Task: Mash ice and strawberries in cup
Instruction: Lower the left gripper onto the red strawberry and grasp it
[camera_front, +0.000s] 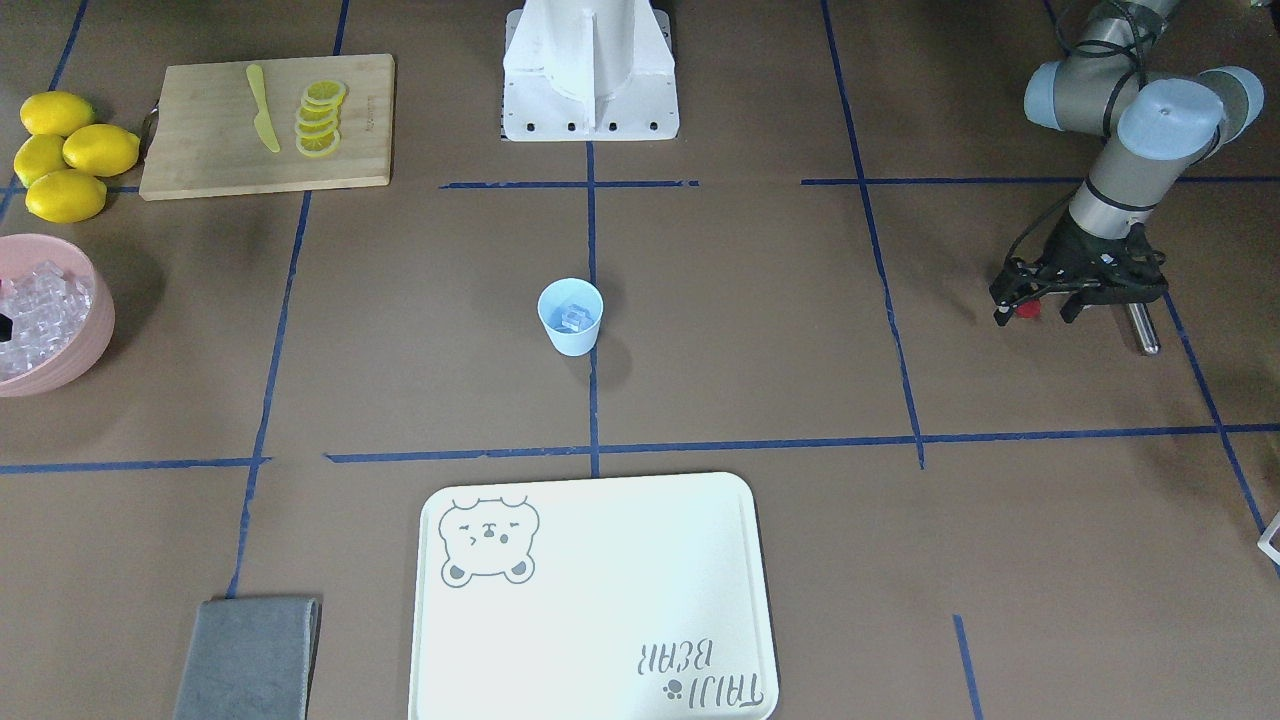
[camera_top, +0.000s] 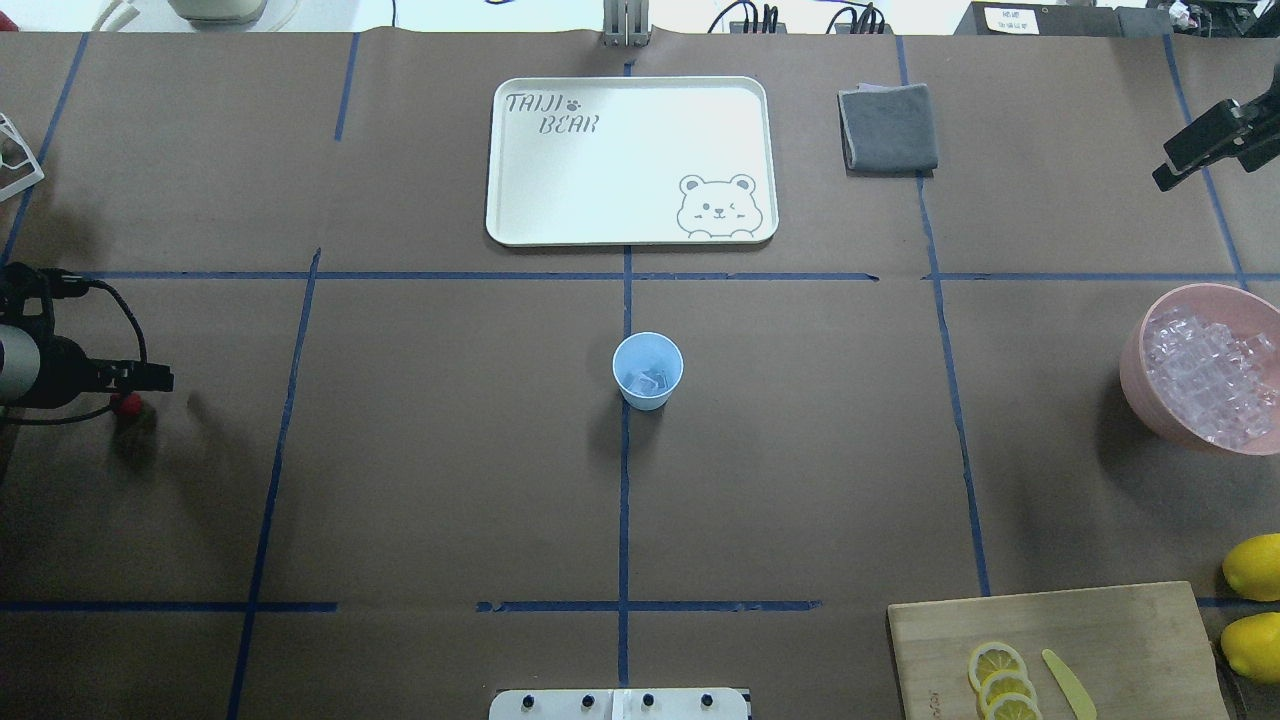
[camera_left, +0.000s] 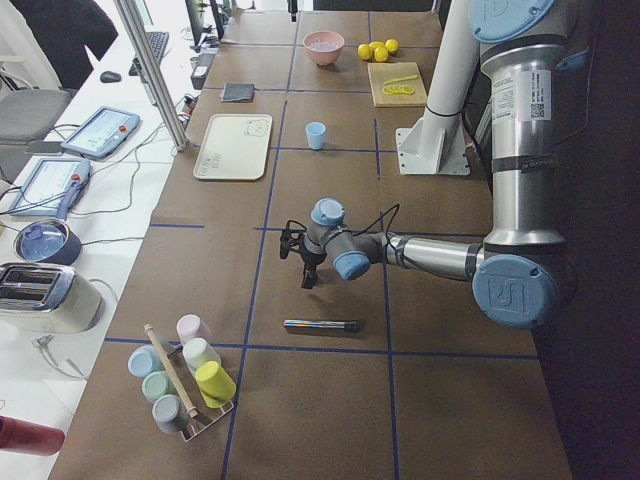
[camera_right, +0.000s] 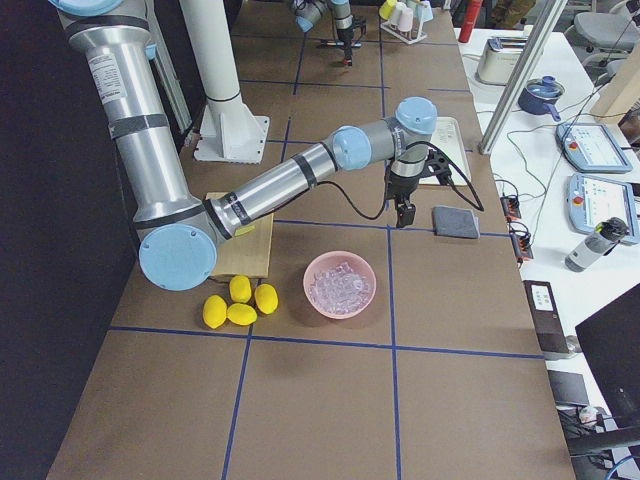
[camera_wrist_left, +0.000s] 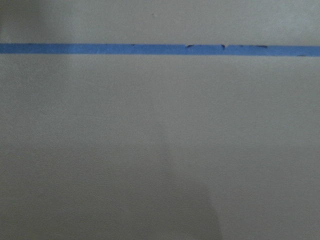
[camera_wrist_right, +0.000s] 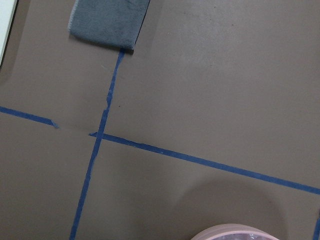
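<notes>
In the middle of the worktop (camera_front: 760, 330): the light-blue cup (camera_front: 570, 318) stands up straight on a blue tape line.
Ice (camera_top: 648, 380): a few clear cubes lie inside the cup, down at the bottom.
Strawberry (camera_front: 1027, 310): one small red berry, far from the cup on the robot's left side, right at the tips of the left fingers.
Left fingers (camera_top: 145, 380): they point down at the worktop with the strawberry at their tips. They are wide open and do not squeeze it.
Metal stick (camera_front: 1143, 325): it lies flat on the worktop just beside the left fingers, a bit farther from the cup than the strawberry.
Right fingers (camera_right: 403, 218): up in the air, far from the cup on the robot's right side. They are wide open.
Pink bowl (camera_top: 1135, 380): big, full of more ice, far from the cup on the robot's right side.
Tray (camera_top: 620, 170): white with a bear drawing, past the cup, away from the robot.
Grey cloth (camera_top: 888, 128): folded, past the cup and off to the robot's right, near the tray.
Cutting board (camera_front: 200, 150): wooden, closer to the robot than the cup, on the robot's right side. A yellow knife (camera_front: 262, 108) and a row of lemon slices (camera_front: 320, 118) lie on it.
Lemons (camera_front: 65, 150): four whole ones, just beside the cutting board, on the side away from the cup.
</notes>
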